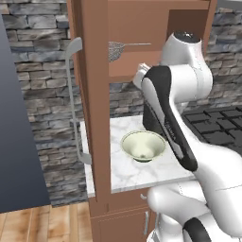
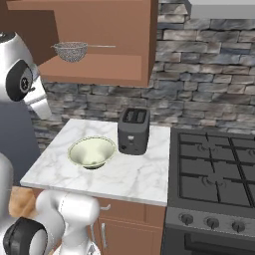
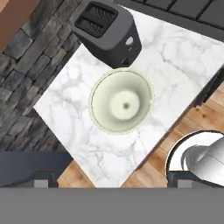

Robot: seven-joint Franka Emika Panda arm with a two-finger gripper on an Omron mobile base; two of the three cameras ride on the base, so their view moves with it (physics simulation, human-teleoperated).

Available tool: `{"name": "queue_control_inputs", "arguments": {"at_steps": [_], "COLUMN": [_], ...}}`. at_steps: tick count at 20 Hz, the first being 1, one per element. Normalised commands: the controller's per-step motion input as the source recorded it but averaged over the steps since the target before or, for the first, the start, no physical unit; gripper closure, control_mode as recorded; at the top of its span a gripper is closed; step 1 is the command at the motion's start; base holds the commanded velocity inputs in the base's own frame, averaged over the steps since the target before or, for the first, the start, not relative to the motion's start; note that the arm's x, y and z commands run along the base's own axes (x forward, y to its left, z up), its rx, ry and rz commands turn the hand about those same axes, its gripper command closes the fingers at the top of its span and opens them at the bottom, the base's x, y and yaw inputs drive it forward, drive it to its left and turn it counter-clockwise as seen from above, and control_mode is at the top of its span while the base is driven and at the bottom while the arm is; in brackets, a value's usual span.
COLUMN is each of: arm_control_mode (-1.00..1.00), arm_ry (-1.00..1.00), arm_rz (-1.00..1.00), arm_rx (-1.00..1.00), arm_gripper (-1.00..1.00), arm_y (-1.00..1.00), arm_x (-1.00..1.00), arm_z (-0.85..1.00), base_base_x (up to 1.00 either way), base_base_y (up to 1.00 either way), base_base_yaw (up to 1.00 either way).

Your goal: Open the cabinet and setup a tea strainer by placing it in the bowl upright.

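Tea strainer (image 1: pixel 115 51) is sitting on the cabinet shelf (image 2: pixel 107 67), mesh cup down on the board, thin handle running out level to the side. Nothing is touching it. It is sitting well above the bowl (image 1: pixel 143 146), higher and slightly off to one side.

Cabinet (image 2: pixel 124 30) is standing open: the door (image 1: pixel 90 94) is swinging out edge-on toward the left base camera, long silver bar handle (image 1: pixel 73 101) showing on its outer face.

Bowl is resting upright on the marble desk (image 2: pixel 132 177), below the shelf, nothing inside it. In the hand view the bowl (image 3: pixel 121 101) is lying almost dead centre, seen straight down.

Dark toaster (image 2: pixel 133 130) is standing just beside the bowl, on the stove side, not touching as far as the right base view shows. Stove (image 2: pixel 214 169) is butting against the desk edge beyond the toaster.

Arm is rising between the base and the desk, wrist sitting up near shelf height, hand pointing down over the bowl. Fingers (image 3: pixel 39 180) are spread wide apart, holding nothing, well above the bowl.

Stone wall is running behind the desk, wood floor below it.
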Motion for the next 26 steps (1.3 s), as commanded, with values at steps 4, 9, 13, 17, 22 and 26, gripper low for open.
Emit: {"name": "queue_control_inputs", "arguments": {"at_steps": [4,9,13,17,22,26], "arm_control_mode": [-1.00,-1.00,-1.00,-1.00,-1.00,-1.00], "arm_ry": [-0.17,-0.32,-0.04,0.07,0.14,0.02], "arm_rz": [-0.02,0.48,0.41,0.39,0.38,0.45], "arm_rx": [-0.39,-0.20,-0.22,-0.29,-0.45,-0.50], "arm_gripper": [-1.00,-1.00,-1.00,-1.00,-1.00,-1.00], "arm_y": [-0.23,-0.44,-0.39,-0.04,0.06,0.32], "arm_x": [0.87,0.43,0.01,0.00,0.00,0.00], "arm_z": [-0.04,0.22,0.50,0.37,0.28,0.00], "base_base_x": [0.00,0.00,0.00,0.00,0.00,0.00], "base_base_y": [0.00,0.00,0.00,0.00,0.00,0.00], "base_base_yaw": [0.00,0.00,0.00,0.00,0.00,0.00]}}
